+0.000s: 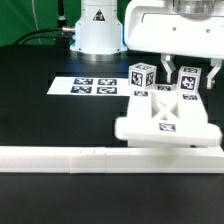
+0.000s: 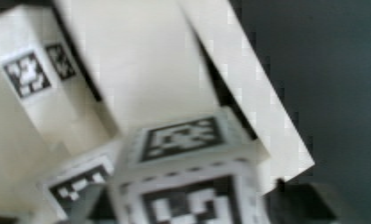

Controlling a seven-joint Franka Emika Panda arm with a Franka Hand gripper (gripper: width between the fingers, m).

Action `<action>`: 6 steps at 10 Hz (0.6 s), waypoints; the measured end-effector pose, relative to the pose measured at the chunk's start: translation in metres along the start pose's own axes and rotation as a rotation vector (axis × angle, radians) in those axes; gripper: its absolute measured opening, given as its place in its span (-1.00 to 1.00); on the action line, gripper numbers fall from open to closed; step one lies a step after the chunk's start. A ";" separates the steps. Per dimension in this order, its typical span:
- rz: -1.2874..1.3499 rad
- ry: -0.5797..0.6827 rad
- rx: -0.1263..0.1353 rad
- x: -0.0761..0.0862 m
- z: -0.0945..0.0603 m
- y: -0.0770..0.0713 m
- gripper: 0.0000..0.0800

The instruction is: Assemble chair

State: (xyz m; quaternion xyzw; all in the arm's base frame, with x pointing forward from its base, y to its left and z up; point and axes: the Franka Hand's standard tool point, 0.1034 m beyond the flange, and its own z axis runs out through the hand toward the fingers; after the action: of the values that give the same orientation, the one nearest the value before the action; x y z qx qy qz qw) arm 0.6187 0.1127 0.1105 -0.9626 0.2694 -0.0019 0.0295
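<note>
The chair seat slab lies on the black table with white tagged posts standing on it, one on the exterior view's left and one on its right. My gripper reaches down from above around the right-hand post. In the wrist view a square tagged post fills the gap between my dark fingertips, and the gripper is partly open and opening. Behind it run long white bars and another tagged piece.
The marker board lies flat left of the chair parts. A long white border rail runs along the front of the table. The robot base stands at the back.
</note>
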 end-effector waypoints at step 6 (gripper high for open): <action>-0.019 0.011 0.016 0.004 -0.025 -0.001 0.62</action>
State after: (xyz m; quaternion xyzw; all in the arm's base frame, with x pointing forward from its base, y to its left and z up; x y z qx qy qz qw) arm 0.6227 0.1101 0.1351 -0.9647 0.2606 -0.0097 0.0356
